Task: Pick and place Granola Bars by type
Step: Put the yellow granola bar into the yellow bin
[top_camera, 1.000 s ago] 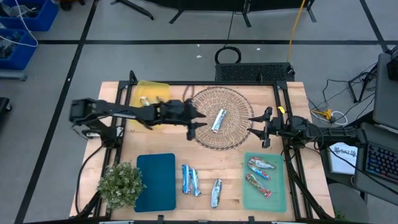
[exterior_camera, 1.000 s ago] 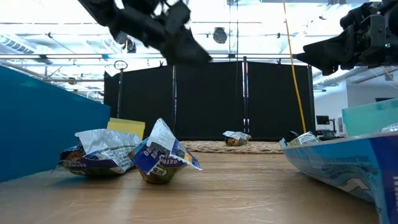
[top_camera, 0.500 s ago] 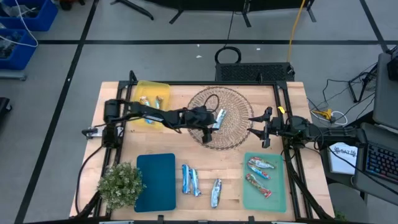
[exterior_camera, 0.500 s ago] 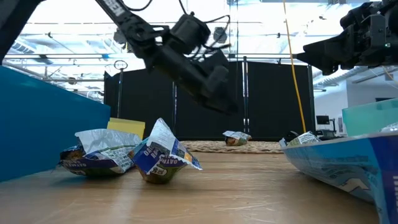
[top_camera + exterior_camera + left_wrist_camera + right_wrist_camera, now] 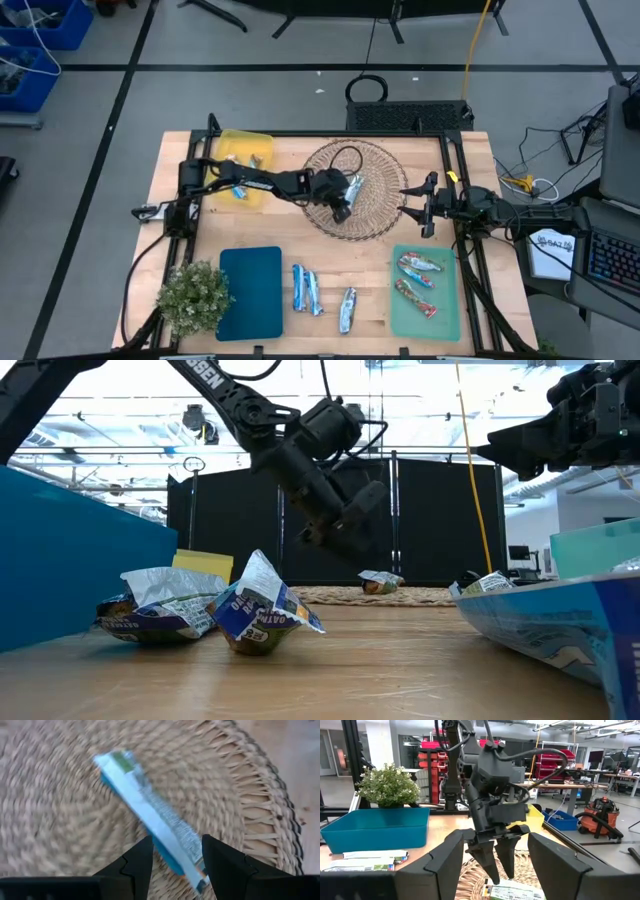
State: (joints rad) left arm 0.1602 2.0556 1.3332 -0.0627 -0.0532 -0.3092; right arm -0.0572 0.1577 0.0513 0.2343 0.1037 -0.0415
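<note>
One blue-and-silver granola bar (image 5: 352, 192) lies flat on the round wicker placemat (image 5: 375, 160). My left gripper (image 5: 343, 201) hangs over it, open and pointing down. In the left wrist view its fingers (image 5: 141, 855) stand on either side of the bar's (image 5: 150, 810) lower end, and I see no touch. The right wrist view shows this gripper (image 5: 497, 870) just above the bar (image 5: 512, 892). Two bars (image 5: 238, 160) lie in the yellow bin, three in the green bin, and three (image 5: 306, 289) on bare wood. My right gripper (image 5: 427, 205) waits open at the placemat's right edge.
A teal bin (image 5: 251, 292) lies near the table's near edge, with a potted plant (image 5: 194, 296) at its left. The yellow bin (image 5: 245, 148) is at the far left and the green bin (image 5: 440, 300) at the near right. In the low view, crumpled wrappers (image 5: 250, 615) lie close to the camera.
My left gripper has moved from the placemat's left rim toward the table's right, over the placemat, and has come down until its open fingers straddle the bar there. The bar has not moved.
</note>
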